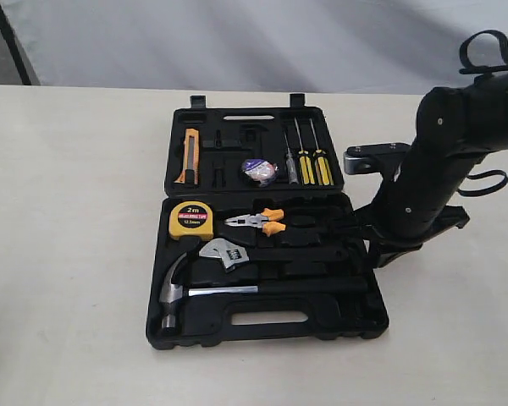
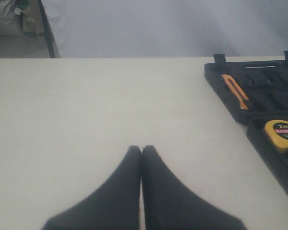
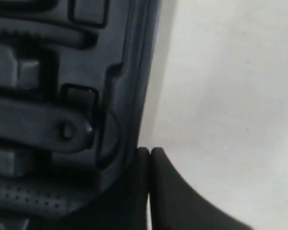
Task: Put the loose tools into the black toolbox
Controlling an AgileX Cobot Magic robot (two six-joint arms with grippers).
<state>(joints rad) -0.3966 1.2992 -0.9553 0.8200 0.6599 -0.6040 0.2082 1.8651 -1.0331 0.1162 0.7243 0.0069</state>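
We find the hammer [image 1: 229, 290], wrench [image 1: 224, 252] and tape roll [image 1: 258, 171] all lying in recesses of the open toolbox [image 1: 368, 326] on the bench [image 1: 68, 254]. The right tool [image 3: 150, 152], fingers together and empty, sits at the toolbox's right rim; the left tool [image 2: 141, 148], likewise together, is over the bench. We'd lift the right tool straight clear, without dragging the rim.

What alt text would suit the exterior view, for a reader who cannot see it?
An open black toolbox lies on a pale table, with a hammer, wrench, tape measure and pliers in its near half and a tape roll, knife and screwdrivers in its far half. A black robot arm is at its right edge.
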